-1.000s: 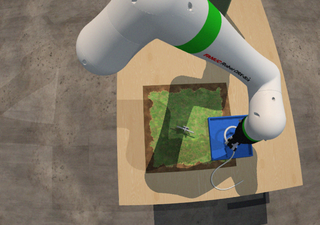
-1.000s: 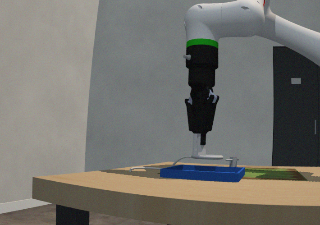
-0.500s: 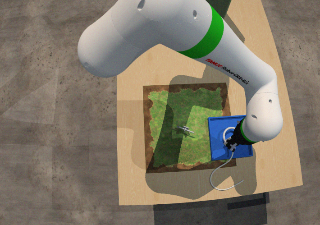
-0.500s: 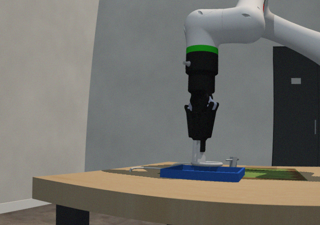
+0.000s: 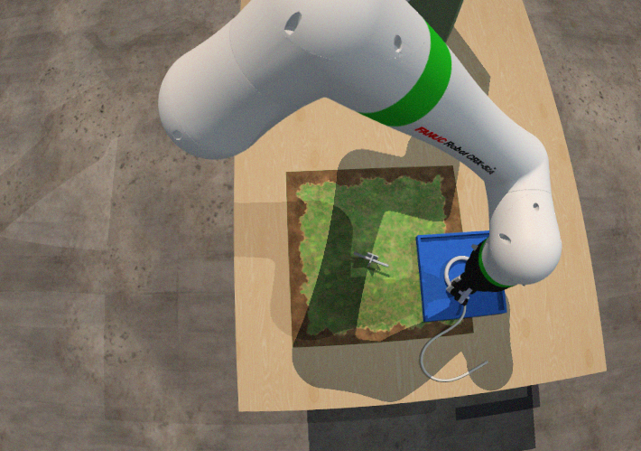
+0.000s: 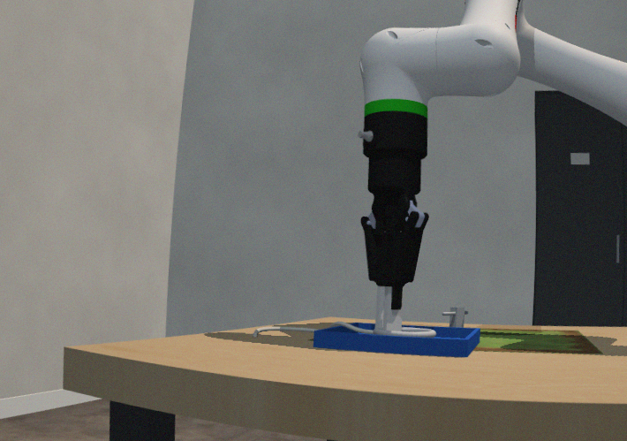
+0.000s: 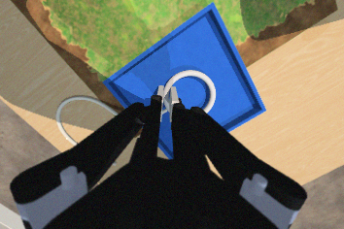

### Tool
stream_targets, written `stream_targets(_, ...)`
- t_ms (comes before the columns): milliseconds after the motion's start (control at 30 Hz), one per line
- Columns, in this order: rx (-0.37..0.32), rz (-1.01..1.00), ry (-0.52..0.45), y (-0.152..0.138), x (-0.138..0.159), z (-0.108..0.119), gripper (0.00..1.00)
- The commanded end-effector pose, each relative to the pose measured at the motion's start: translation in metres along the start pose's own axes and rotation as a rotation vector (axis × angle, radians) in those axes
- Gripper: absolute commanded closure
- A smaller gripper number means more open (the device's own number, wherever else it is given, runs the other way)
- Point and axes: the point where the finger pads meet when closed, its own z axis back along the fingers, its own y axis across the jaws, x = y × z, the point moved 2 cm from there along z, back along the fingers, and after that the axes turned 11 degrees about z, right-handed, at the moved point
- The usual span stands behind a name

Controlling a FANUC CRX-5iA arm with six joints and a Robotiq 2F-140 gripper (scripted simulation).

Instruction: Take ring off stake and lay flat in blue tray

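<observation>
The white ring [image 5: 450,263] lies low and level inside the blue tray [image 5: 459,273], at or just above its floor; it also shows in the side view [image 6: 412,331] and in the wrist view [image 7: 192,89]. My gripper [image 7: 166,93] is shut on the ring's upright white tab and points straight down over the tray [image 6: 397,339]. The fingertips [image 6: 389,305] stand a little above the tray rim. The small grey stake [image 5: 372,258] stands bare on the grass mat, left of the tray; it also shows in the side view [image 6: 456,316].
A thin white cord [image 5: 449,360] runs from the ring over the tray's near edge and loops on the wooden table. The green grass mat [image 5: 370,251] with a brown border lies under the tray's left part. The table's edge is close on the right.
</observation>
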Motion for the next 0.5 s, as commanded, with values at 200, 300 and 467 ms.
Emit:
stream_targets(200, -0.001, 0.0, -0.001, -0.0005, 0.0005, -0.0033, 0.9)
stream_targets(300, -0.001, 0.0, -0.001, -0.0005, 0.0005, -0.004, 0.9)
stream_targets(467, -0.001, 0.0, -0.001, -0.0005, 0.0005, -0.0043, 0.9)
